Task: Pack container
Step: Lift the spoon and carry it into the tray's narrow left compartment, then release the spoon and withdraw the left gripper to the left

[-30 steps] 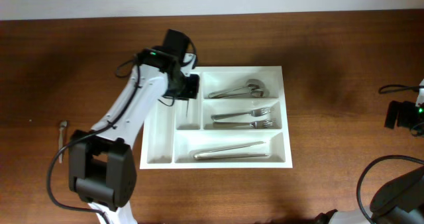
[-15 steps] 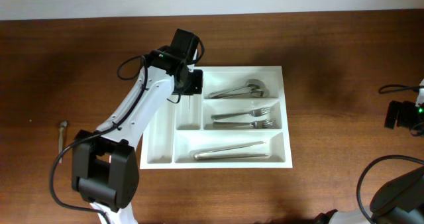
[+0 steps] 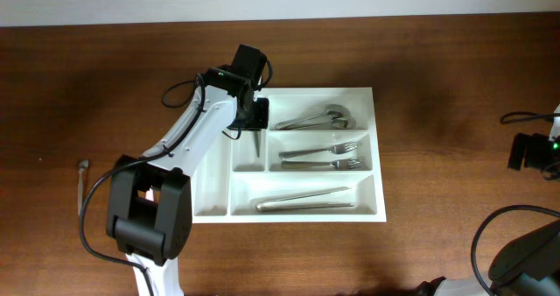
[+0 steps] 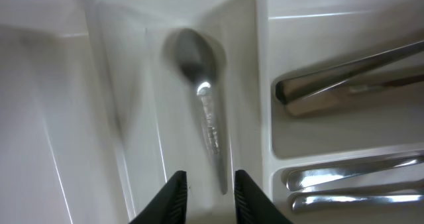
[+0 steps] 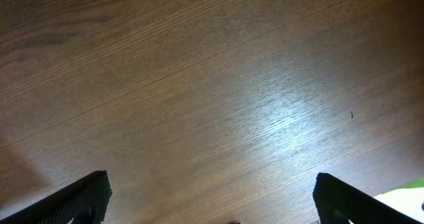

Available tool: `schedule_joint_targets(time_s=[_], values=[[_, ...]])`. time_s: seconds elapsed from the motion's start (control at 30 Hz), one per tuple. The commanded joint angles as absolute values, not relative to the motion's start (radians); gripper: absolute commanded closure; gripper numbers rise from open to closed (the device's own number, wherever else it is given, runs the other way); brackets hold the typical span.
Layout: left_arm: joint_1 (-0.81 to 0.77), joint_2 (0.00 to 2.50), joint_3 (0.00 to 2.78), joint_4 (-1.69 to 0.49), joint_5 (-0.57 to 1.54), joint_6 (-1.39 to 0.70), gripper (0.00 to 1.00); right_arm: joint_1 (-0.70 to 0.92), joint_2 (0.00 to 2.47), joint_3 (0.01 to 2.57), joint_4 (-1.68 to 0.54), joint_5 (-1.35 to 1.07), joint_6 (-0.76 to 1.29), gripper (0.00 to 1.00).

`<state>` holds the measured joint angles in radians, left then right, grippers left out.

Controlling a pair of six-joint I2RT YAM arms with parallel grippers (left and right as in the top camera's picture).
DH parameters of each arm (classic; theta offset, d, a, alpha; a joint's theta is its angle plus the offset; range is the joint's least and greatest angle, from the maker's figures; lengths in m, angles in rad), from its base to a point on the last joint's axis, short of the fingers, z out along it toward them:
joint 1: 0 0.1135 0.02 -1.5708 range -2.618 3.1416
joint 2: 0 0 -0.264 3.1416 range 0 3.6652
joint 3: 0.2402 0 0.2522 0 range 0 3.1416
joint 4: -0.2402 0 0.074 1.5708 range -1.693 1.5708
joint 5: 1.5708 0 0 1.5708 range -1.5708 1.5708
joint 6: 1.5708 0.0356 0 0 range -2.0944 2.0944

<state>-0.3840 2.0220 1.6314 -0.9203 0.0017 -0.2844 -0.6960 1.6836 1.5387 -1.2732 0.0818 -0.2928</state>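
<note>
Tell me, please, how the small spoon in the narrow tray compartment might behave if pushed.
The spoon looks like shiny metal: probably stiff and slippery. Hemmed by the container walls, it would likely slide lengthwise, not turn.

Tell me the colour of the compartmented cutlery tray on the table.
Plain white; the large rectangular plastic cutlery tray shows best in the overhead view.

White links and black joints make up the left arm (image 3: 188, 134), with a green light (image 3: 213, 69) near 12 o'clock, thin black cables (image 3: 165, 95) and a black block base (image 3: 149, 213). The right arm (image 3: 528, 151), at 3 o'clock, is white and black. The left gripper (image 4: 211, 194) and right gripper (image 5: 211, 184) have black fingers.
</note>
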Motion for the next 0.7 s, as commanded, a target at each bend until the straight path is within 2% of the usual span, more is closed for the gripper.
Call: schedule_joint_targets(time_s=[0.0, 0.07, 0.3, 0.53, 0.67], values=[[-0.364, 2.014, 1.703, -0.949, -0.009, -0.267, 0.66, -0.694, 1.662, 1.537, -1.27, 0.08, -0.299, 0.01], [-0.345, 1.998, 1.765, -1.005, -0.041, -0.22, 0.51, -0.694, 1.662, 1.537, -1.27, 0.08, -0.299, 0.01], [-0.263, 1.955, 1.841, -1.15, -0.276, -0.112, 0.47, -0.694, 1.662, 1.537, -1.27, 0.08, -0.299, 0.01], [-0.072, 1.956, 1.839, -1.288, -0.293, -0.094, 0.06, -0.694, 1.662, 1.537, -1.27, 0.08, -0.299, 0.01], [0.08, 1.958, 1.833, -1.327, -0.292, -0.073, 0.04, -0.694, 1.662, 1.537, -1.27, 0.08, -0.299, 0.01]])
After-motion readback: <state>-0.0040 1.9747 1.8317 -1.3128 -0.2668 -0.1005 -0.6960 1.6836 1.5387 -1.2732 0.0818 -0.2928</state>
